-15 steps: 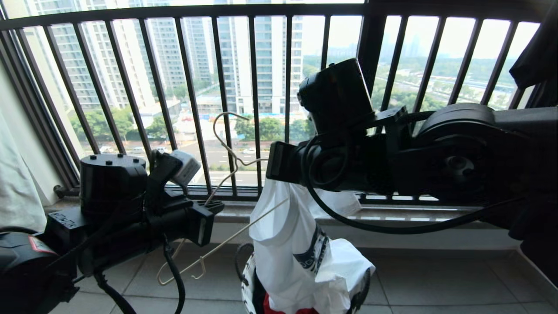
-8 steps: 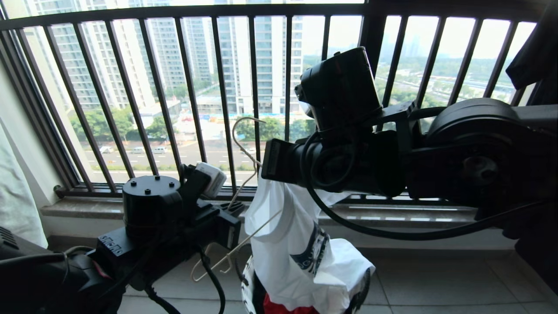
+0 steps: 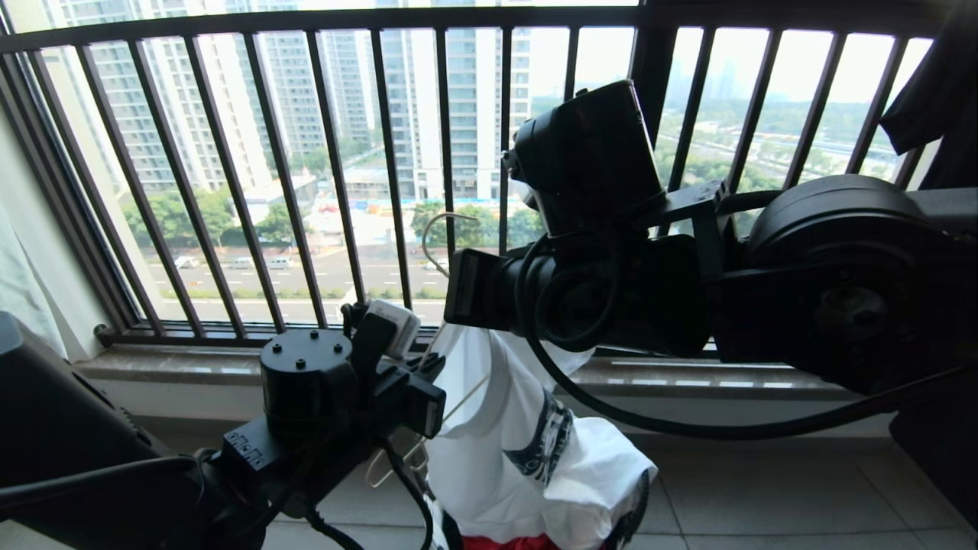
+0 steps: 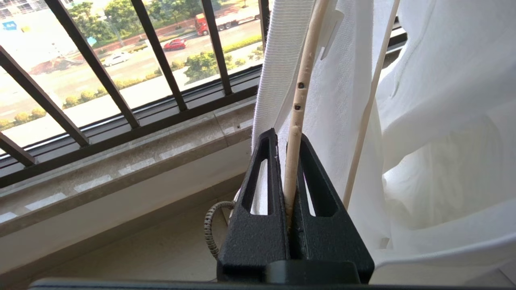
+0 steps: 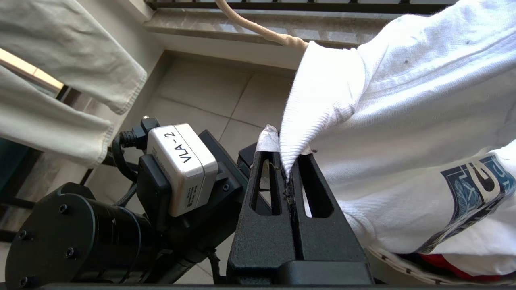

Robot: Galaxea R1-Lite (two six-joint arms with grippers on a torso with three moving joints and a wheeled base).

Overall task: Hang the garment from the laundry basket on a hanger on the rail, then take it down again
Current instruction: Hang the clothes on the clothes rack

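Observation:
The white garment (image 3: 504, 428) hangs from my right gripper (image 5: 288, 155), which is shut on its ribbed collar (image 5: 298, 133). Its lower part rests in the laundry basket (image 5: 403, 266), with the blue logo (image 5: 475, 189) showing. My left gripper (image 4: 288, 135) sits just left of the garment and is shut on the cream wire hanger (image 4: 300, 100). The hanger's hook (image 3: 435, 229) sticks up in front of the window bars. One hanger arm (image 5: 258, 28) runs in under the collar. The rail is out of view.
The black barred window railing (image 3: 336, 153) and a stone sill (image 3: 191, 363) stand close behind the garment. A pale garment (image 5: 60, 80) hangs to the left and a dark one (image 3: 940, 92) at the upper right. A red garment (image 3: 504, 542) lies in the basket. Below is tiled floor (image 3: 764, 489).
My left arm has carried the hanger to the right, up against the garment, and the hanger's arm now goes in at the collar. The right gripper has kept its hold and hardly moved.

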